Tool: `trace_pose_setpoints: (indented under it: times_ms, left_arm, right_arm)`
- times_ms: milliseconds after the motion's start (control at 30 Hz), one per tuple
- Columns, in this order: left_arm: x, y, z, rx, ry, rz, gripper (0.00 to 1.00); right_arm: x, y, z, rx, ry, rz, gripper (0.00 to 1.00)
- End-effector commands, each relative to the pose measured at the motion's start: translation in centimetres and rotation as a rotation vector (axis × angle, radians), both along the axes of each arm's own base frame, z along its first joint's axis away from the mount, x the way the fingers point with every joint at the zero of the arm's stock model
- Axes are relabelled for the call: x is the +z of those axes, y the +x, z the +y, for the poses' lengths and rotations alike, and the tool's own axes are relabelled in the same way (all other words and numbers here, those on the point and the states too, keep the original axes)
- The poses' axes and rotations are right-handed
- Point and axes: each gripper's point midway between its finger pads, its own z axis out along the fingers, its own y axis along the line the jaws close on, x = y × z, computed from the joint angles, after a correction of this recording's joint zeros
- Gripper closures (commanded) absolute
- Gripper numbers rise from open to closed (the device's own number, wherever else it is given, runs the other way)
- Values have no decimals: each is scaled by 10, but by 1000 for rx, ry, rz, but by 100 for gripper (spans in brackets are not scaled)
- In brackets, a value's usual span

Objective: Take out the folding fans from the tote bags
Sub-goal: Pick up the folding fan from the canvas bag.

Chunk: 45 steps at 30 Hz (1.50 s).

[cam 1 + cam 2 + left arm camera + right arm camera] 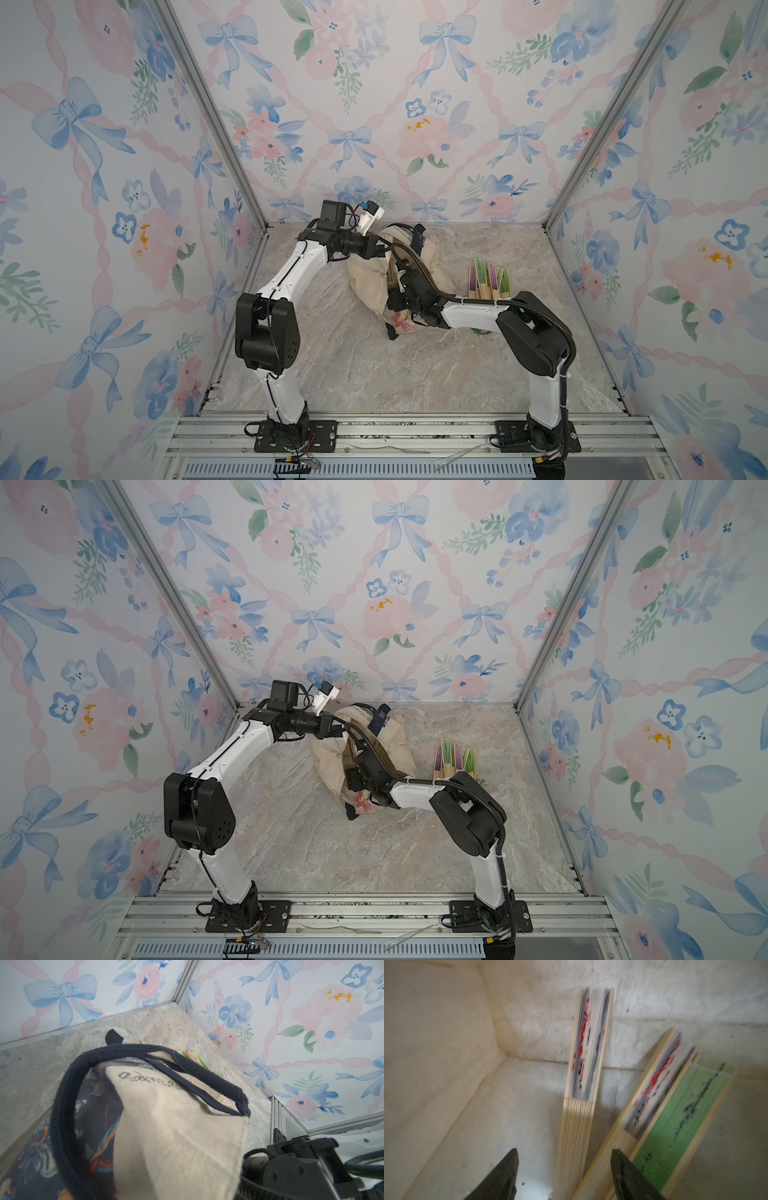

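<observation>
- The bag (365, 276) lies crumpled on the table (374, 365), a little past centre toward 12 o'clock in both top views
- The left gripper (381, 246) is at the bag's 11 o'clock edge, clenched on the rim, which stands raised there; its fingers are hidden by cloth
- In the left wrist view, cream cloth with script lettering and a navy strap (66, 1105) fill the near field
- The right gripper (564, 1151) reaches into the bag's mouth from 4 o'clock; its jaws stand apart, released, grasping nothing
- Inside the bag, a white fan (587, 1043) with red and dark print lies between those jaws, ribs toward the gripper, leaf end against the far cloth wall; the blur hides whether either finger touches it
- A second white fan (654, 1084) and a green fan (685, 1115) lie side by side, touching, just beside the first and angled away from it
- One finger overlaps the second white fan's ribs
- The loose fans (490, 278), green and purple, lie piled on the table at the bag's 3 o'clock, near it but apart
</observation>
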Motion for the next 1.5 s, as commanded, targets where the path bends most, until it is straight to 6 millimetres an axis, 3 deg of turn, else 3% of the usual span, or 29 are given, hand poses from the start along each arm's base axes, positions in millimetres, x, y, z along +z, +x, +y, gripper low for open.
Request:
trace_pose_setpoints:
  times_ms: [0,367,633,1067,1267,1467]
  left_arm:
    - [26,-3,-8,-45,-58,-43,100]
    - [29,-6,-13,-58,-64,-43,100]
    - [30,-4,-14,-58,-64,-48,100]
    - [33,-6,-15,-60,-62,-58,100]
    - [28,-6,-13,-55,-56,-48,100]
    - [24,-5,-14,-57,-57,-40,100]
  right_arm:
    - [-3,15,-2,-30,21,11,29]
    - [-27,34,8,-40,-38,62,30]
    - [-49,29,8,-36,-83,120,32]
    - [-75,17,7,-38,-176,177,50]
    - [-65,17,3,-39,-139,168,67]
    - [-40,17,7,15,-34,113,82]
